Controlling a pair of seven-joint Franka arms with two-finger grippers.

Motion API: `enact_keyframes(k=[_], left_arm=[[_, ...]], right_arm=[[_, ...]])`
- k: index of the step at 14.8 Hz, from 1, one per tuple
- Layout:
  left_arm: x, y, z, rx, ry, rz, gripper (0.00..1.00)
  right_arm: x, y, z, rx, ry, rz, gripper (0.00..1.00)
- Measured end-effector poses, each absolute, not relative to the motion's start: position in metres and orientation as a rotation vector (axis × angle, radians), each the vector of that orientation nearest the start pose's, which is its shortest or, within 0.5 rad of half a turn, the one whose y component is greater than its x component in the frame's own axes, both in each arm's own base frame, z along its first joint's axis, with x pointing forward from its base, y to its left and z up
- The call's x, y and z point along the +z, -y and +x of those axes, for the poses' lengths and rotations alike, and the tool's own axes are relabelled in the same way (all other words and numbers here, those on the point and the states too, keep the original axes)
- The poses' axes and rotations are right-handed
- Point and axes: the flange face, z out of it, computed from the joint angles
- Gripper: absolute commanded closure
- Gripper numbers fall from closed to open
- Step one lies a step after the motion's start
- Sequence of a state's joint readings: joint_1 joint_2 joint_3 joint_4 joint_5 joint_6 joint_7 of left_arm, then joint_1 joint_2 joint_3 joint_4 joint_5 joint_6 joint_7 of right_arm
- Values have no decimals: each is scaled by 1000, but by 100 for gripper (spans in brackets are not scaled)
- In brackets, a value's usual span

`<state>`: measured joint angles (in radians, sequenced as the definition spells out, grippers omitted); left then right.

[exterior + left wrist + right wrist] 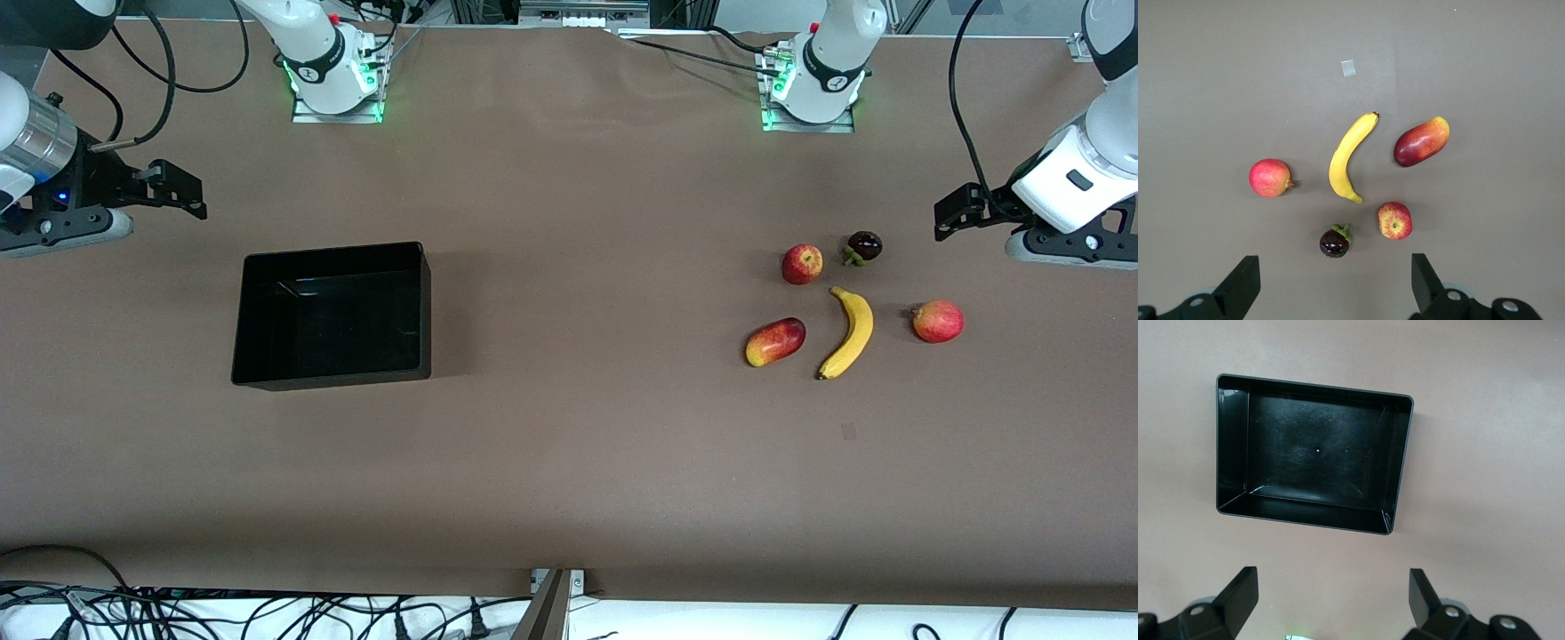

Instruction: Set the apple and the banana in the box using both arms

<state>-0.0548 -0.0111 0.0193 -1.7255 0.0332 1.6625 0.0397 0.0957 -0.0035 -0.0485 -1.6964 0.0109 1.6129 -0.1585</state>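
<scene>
The apple (802, 264), red with yellow streaks, lies on the table toward the left arm's end, next to the curved yellow banana (849, 332). Both show in the left wrist view, the apple (1395, 221) and the banana (1348, 157). The black box (425, 302) stands empty toward the right arm's end and shows in the right wrist view (1398, 467). My left gripper (949, 213) is open and empty, up in the air beside the fruit (1335, 287). My right gripper (182, 188) (1331, 603) is open and empty, up in the air beside the box.
A plain round red fruit with a nub (938, 321), an oblong red-yellow fruit (775, 341) and a dark purple fruit with a green cap (863, 246) lie around the banana. A small grey patch (848, 432) marks the table nearer the front camera.
</scene>
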Motion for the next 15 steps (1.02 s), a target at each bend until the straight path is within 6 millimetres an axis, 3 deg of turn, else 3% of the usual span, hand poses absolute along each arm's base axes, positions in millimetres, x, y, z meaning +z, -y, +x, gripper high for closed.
enact_keyframes(k=[15], left_arm=[[566,16,553,78,-122,-3106,0]], right_arm=[[567,-24,553,163,329,-3143,0]])
